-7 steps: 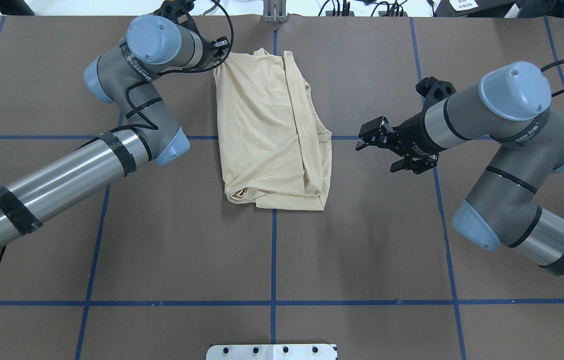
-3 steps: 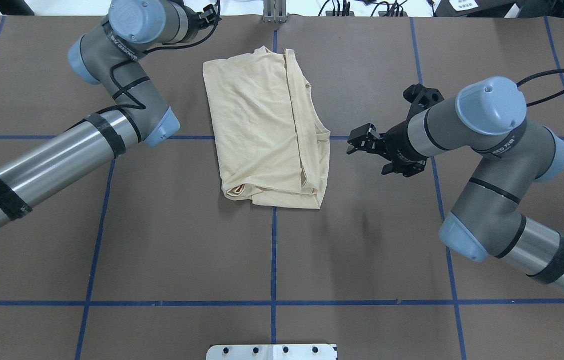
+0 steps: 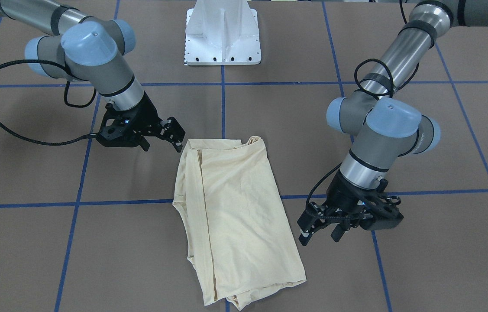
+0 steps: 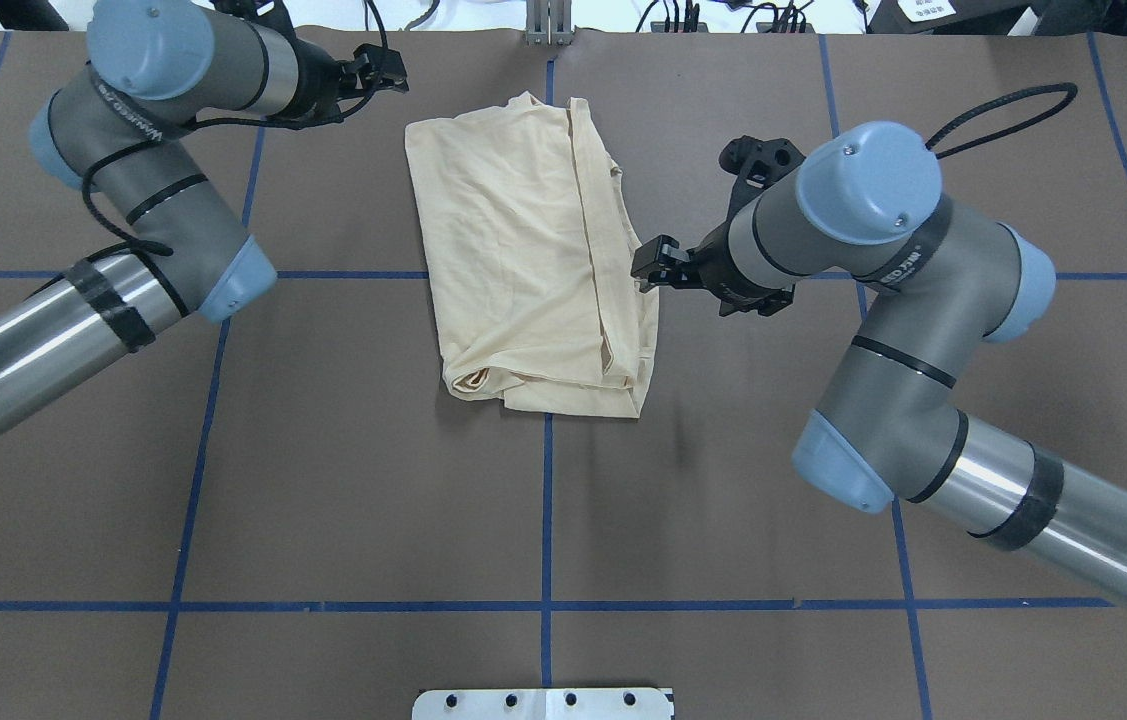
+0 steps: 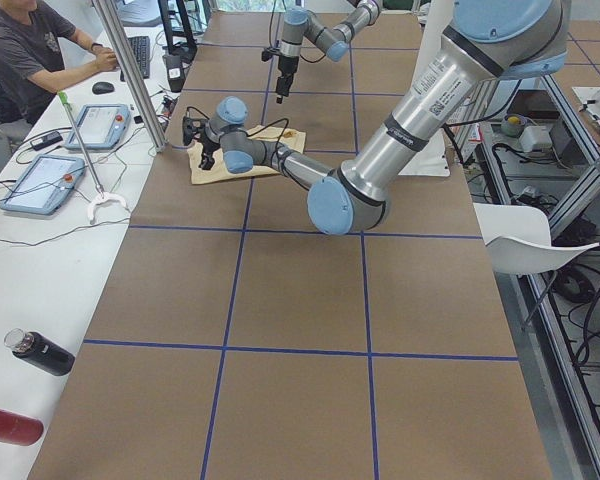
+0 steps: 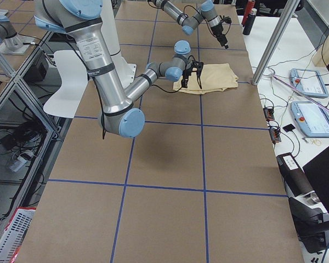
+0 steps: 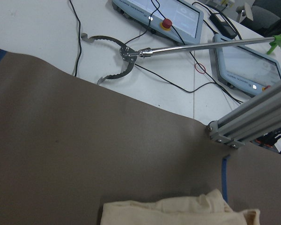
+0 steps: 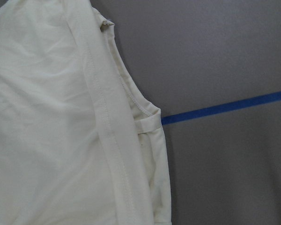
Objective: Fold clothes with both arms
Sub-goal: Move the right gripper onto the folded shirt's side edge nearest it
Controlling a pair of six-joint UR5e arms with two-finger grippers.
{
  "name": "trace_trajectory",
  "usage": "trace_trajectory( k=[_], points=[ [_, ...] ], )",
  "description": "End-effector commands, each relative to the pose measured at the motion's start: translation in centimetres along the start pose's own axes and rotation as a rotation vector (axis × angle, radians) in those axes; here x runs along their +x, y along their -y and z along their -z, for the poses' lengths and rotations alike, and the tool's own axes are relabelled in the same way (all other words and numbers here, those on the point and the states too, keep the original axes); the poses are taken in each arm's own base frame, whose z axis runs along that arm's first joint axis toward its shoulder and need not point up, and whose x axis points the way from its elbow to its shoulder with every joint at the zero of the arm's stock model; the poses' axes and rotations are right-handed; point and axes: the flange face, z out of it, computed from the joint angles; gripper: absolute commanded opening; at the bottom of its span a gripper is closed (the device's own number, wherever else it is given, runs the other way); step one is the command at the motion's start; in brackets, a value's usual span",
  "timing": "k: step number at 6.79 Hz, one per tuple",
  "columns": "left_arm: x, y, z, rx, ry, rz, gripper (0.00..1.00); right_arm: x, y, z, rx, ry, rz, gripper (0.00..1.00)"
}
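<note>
Lying folded lengthwise by the table's (image 4: 323,450) far edge, the T-shirt (image 4: 523,250) awaits its cross fold; left gripper (image 4: 388,72) and right gripper (image 4: 643,266) both gape empty.

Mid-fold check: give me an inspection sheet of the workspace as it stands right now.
Surface: brown table cover with a blue tape grid, lying flat.
Job's things: cream T-shirt lies folded into a long strip mid-table; print not showing.
Clutter: nothing seen on the cover.
Grippers: left gripper open, empty, beside the shirt's left side and apart from it; right gripper open, empty, at the shirt's right edge.
Cables: black cable loops at both wrists, off the shirt.
Surroundings: seated person, pendants and grabber tool at the white bench; white pedestal base.
</note>
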Motion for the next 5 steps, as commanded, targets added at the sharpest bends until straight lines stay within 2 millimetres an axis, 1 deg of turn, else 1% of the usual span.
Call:
trace_trajectory(
  k=[1,2,3,4,5],
  points=[
    [-1.8,-2.6,4.7,-0.054,-0.049,-0.013,1.0,-3.8,-2.0,-3.9,0.076,-0.102,0.281,0.99],
    [-1.4,-2.8,5.0,-0.077,-0.032,-0.007,1.0,-4.8,-3.4,-6.1,0.084,-0.141,0.408,0.98],
    [-1.4,-2.9,5.0,-0.08,-0.029,-0.006,1.0,-5.3,-5.4,-8.1,0.08,-0.166,0.45,0.98],
    [-1.3,-2.9,5.0,-0.08,-0.03,-0.006,1.0,-5.4,-6.8,-9.2,0.09,-0.185,0.468,0.97],
    [-1.0,-3.0,5.1,-0.088,-0.036,-0.002,1.0,-5.4,-6.9,-9.2,0.08,-0.18,0.444,0.96]
  ],
)
